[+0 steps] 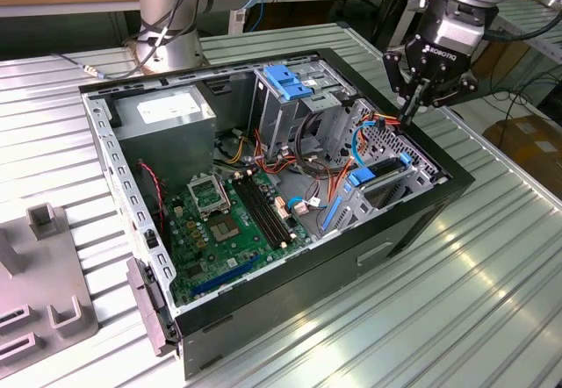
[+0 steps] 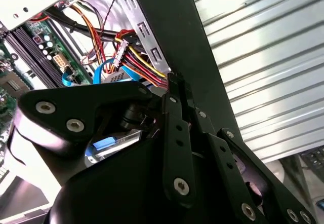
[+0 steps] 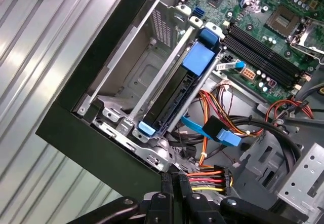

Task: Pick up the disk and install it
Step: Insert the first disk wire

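Scanning from the exterior view's left, I see a grey fixture block (image 1: 39,283) lying on the ribbed metal table (image 1: 492,300), near its edge on that side. Next comes the open computer case (image 1: 263,204), lying on its side in the middle of the table. Inside it, the grey power supply (image 1: 167,116) sits at the far corner on the exterior view's left, with the green motherboard (image 1: 224,221) on the case floor in front of it. Further along stands the tall metal cage (image 1: 290,98) with a blue latch on top.

At the case's edge on the exterior view's right I find the disk (image 1: 376,176), seated in its bay with blue rails showing; the first wrist view shows the disk (image 3: 190,79) lying in that bay beside a bundle of coloured wires (image 3: 207,176).

My gripper (image 1: 411,107) hangs above that same corner of the case, over the wires, holding some of them. Its fingers come to a point, nearly closed.
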